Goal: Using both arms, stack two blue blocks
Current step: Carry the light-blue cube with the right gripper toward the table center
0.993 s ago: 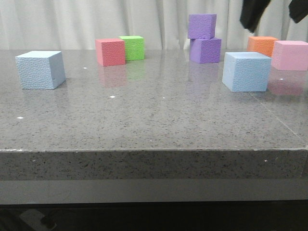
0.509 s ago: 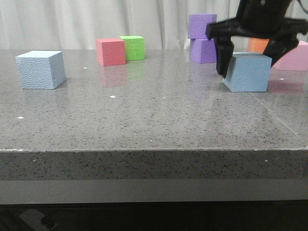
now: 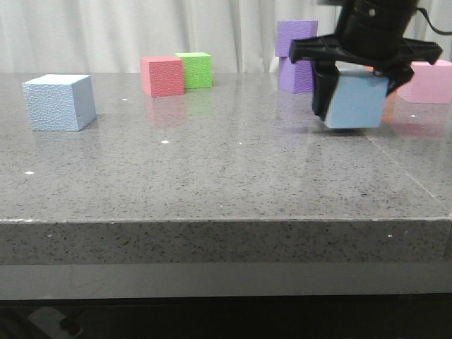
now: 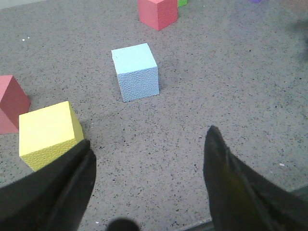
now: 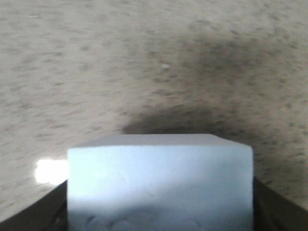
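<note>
One pale blue block sits on the grey table at the left; it also shows in the left wrist view. My right gripper is shut on the other blue block and holds it slightly tilted, just above the table at the right. That block fills the near part of the right wrist view, between the fingers of the right gripper. My left gripper is open and empty above bare table, short of the left blue block. It is out of the front view.
A red cube and a green cube stand at the back. Two stacked purple cubes are just behind the right gripper, and a pink cube is to its right. A yellow cube lies beside the left gripper.
My right gripper came down from above, closed round the right blue block and lifted it a little off the table, shifting it slightly left. The left blue block has not moved.
</note>
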